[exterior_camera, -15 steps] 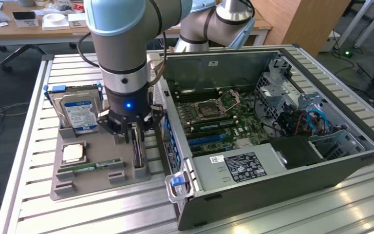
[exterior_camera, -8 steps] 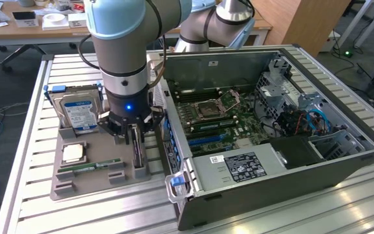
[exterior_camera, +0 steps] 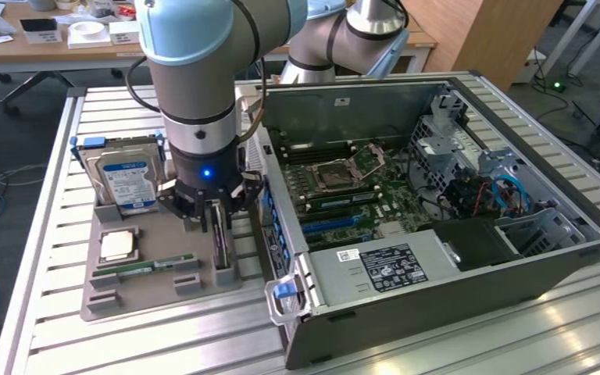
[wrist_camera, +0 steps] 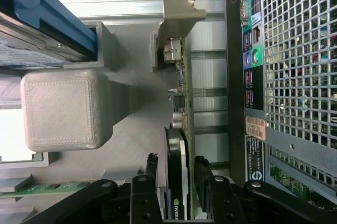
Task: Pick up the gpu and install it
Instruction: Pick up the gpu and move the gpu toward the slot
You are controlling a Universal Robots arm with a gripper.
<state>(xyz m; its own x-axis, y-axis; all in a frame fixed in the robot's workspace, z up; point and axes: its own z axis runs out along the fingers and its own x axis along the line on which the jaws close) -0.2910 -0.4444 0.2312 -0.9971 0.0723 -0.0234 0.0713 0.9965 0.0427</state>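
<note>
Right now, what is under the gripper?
The gpu, standing on edge in the gray tray, bracket at one end, with the jaws open on either side. Its bottom edge is hidden in the tray's slot.

An open desktop computer case [exterior_camera: 467, 301] lies on its side at the three o'clock side of a slatted aluminium table [exterior_camera: 123, 344]. Its motherboard [exterior_camera: 352, 191] is bared, with a CPU socket [exterior_camera: 344, 167] and, at six o'clock of that, a labelled power supply [exterior_camera: 383, 269]. At nine o'clock of the case sits a grey printed holder [exterior_camera: 149, 295]. A hard drive [exterior_camera: 130, 181] stands upright at its twelve o'clock end, with a processor chip [exterior_camera: 118, 246] at six o'clock of the drive. A green memory stick [exterior_camera: 144, 267] lies just beside the chip at five o'clock. At eleven o'clock of the table stands a cluttered wooden desk [exterior_camera: 29, 47] bearing a tape roll [exterior_camera: 87, 30].
</note>
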